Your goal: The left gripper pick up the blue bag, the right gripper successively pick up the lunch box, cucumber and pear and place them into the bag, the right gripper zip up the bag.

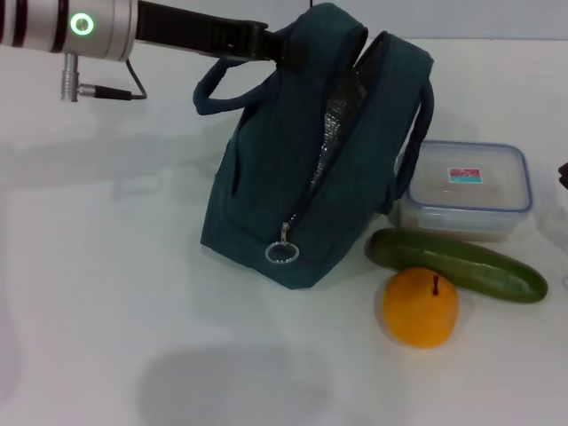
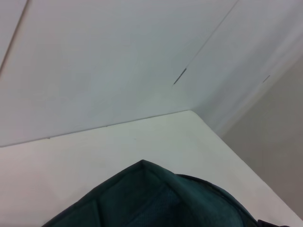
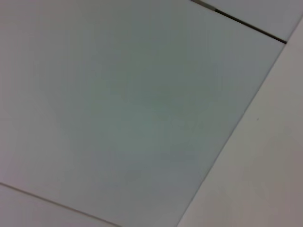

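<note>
The pear [image 1: 421, 307] sits nearest, just right of the bag [image 1: 311, 169]; the cucumber [image 1: 457, 264] lies just behind it, the lunch box [image 1: 463, 190] farther back. The left gripper [image 1: 273, 46] clamps the tilted, open bag's top. The right gripper's fingers cannot be seen.

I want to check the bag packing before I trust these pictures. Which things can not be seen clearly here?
- Left hand: in the head view its fingertips are hidden by the blue bag, so the grip is unclear.
- Right hand: only a dark sliver shows at the head view's right edge; the right wrist view shows only blank surfaces.
- Bag interior: only a strip of silver lining shows through the opening.
- Lunch box: its near edge is hidden by the cucumber; sticker unreadable.
</note>
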You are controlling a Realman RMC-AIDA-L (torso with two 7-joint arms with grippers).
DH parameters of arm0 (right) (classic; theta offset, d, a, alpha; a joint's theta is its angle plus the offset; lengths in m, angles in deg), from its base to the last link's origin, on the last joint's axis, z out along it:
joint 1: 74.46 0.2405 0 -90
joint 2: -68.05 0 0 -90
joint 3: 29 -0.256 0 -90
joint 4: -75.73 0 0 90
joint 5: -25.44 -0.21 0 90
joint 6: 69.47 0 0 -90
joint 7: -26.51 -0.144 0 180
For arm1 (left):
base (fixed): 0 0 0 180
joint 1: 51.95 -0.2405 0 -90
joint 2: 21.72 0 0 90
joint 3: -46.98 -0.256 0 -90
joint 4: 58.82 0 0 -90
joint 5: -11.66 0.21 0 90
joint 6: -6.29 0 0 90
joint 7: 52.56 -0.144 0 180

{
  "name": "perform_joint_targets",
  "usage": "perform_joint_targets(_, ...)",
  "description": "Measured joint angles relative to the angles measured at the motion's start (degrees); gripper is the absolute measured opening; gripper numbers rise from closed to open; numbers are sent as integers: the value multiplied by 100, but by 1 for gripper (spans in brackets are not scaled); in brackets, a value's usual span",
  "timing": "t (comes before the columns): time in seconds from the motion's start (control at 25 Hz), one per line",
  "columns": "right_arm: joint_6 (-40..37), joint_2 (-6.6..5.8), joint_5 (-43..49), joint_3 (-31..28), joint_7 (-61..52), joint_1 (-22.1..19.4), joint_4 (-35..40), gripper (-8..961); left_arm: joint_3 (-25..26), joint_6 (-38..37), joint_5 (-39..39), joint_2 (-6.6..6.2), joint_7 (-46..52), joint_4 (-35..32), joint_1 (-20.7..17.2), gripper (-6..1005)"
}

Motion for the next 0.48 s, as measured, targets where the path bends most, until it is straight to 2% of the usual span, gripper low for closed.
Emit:
perform_joint_targets(0.12, -85, -11, 1, 26, 0, -8, 18, 134, 0, 6, 0, 0, 0, 0, 14, 53)
perform_joint_targets(0.36, -127, -32, 8, 113, -102, -141, 97, 203, -11, 11, 0, 0, 0, 0, 17, 53)
perform_joint_targets(0.48, -123, -38, 9, 175, -271, -218, 109, 326, -15, 12, 0, -5, -2, 0, 16, 54)
